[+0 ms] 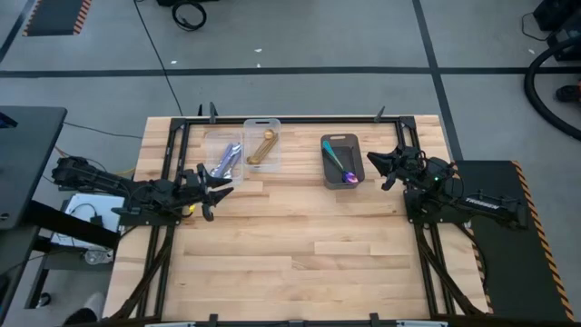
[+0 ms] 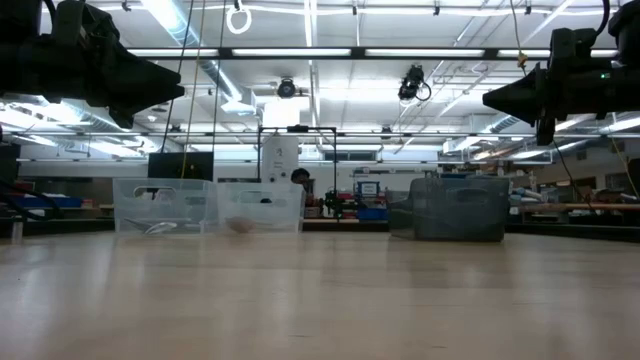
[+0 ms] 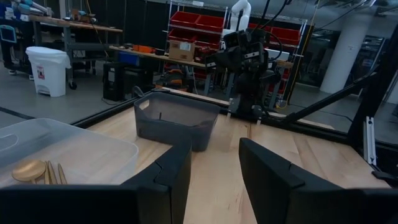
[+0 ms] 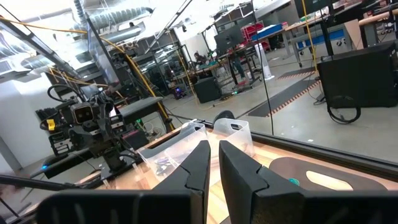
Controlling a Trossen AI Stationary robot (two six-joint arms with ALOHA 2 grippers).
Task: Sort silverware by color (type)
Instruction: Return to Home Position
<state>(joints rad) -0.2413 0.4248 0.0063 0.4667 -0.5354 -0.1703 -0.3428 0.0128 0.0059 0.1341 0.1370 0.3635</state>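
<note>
Silverware point(image 1: 224, 162) appears fully sorted: lavender-handled silver spoons point(image 1: 227, 156) in the left clear plastic bin point(image 1: 209, 136), gold spoons point(image 1: 263, 148) in the right clear plastic bin point(image 1: 261, 122), iridescent blue-purple spoons point(image 1: 342, 167) in the dark grey bin point(image 1: 339, 138). My left jaws are spread, my right jaws barely parted, both empty.

Silver spoons point(image 1: 225, 162): several with lavender handles, heaped aslant in the left clear bin point(image 1: 209, 138), just beyond the left fingers point(image 1: 223, 189).
Gold spoons point(image 1: 263, 148): laid together lengthwise in the right clear bin point(image 1: 261, 122), near the left fingers and off to one side of them.
Blue-purple spoons point(image 1: 342, 166): iridescent with teal handles, count unclear, laid aslant in the dark bin point(image 1: 338, 139), just beside the right fingers point(image 1: 372, 163) and well apart from the left fingers.
</note>
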